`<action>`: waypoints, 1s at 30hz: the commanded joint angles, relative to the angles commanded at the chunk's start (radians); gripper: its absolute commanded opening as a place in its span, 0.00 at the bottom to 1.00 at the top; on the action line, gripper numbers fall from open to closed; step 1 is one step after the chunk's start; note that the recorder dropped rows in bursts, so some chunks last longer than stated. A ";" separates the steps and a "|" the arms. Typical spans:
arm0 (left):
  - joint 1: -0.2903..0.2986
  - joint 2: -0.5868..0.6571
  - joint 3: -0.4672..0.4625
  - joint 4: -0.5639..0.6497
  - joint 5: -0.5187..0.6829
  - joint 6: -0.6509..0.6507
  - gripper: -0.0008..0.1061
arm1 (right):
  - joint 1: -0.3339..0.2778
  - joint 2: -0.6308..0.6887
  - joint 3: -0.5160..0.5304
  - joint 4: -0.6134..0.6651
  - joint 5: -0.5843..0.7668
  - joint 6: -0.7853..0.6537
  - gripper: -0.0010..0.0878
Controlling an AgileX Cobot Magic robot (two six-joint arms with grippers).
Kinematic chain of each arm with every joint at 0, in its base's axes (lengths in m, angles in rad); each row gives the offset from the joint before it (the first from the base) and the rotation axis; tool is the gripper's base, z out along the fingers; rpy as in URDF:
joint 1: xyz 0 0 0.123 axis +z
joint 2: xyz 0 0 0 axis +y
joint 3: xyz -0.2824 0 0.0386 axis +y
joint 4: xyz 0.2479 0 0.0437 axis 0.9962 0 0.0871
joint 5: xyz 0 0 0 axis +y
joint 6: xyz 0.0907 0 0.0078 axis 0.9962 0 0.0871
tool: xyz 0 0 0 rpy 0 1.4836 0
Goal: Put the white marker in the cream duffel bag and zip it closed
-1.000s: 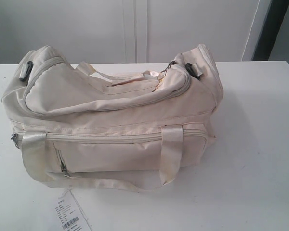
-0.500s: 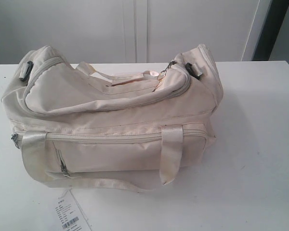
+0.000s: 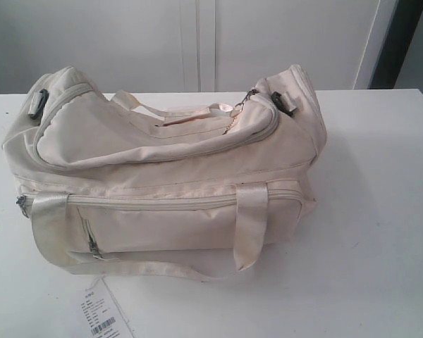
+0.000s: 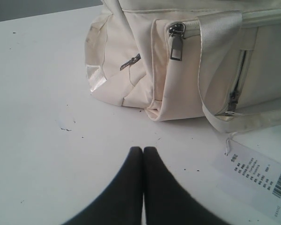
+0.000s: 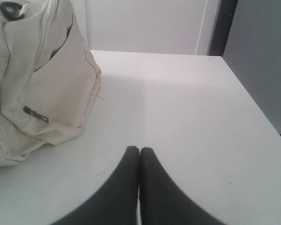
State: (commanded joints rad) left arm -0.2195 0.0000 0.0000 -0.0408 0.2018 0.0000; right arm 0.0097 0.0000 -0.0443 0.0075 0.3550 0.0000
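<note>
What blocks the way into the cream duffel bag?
The soft cream fabric duffel bag looks zipped shut, with a shiny cream strap handle lying across its top. No marker shows in any view.

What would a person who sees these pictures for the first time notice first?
The large cream duffel bag fills the middle of the white table, with a shiny strap handle hanging down its front. A white barcode label lies on the table by the bag's front left corner. The left tool and the right tool are both shut and empty, each apart from one end of the bag.
</note>
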 joint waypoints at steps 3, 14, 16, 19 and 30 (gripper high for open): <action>0.000 0.000 0.000 0.000 0.000 0.000 0.01 | 0.000 0.000 0.024 0.000 -0.005 0.000 0.01; 0.000 0.000 0.000 0.000 0.000 0.000 0.01 | 0.000 0.000 0.044 -0.008 -0.016 0.000 0.01; 0.000 0.000 0.000 0.000 0.000 0.000 0.01 | 0.000 0.000 0.044 -0.008 -0.013 0.000 0.01; 0.000 0.000 0.000 0.000 0.000 0.000 0.01 | 0.000 0.000 0.044 -0.008 -0.013 0.000 0.01; 0.000 0.000 0.000 0.000 0.000 0.000 0.01 | 0.000 0.000 0.044 -0.008 -0.013 0.000 0.01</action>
State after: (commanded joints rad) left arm -0.2195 0.0000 0.0000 -0.0408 0.2018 0.0000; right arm 0.0097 0.0000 0.0000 0.0000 0.3422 0.0000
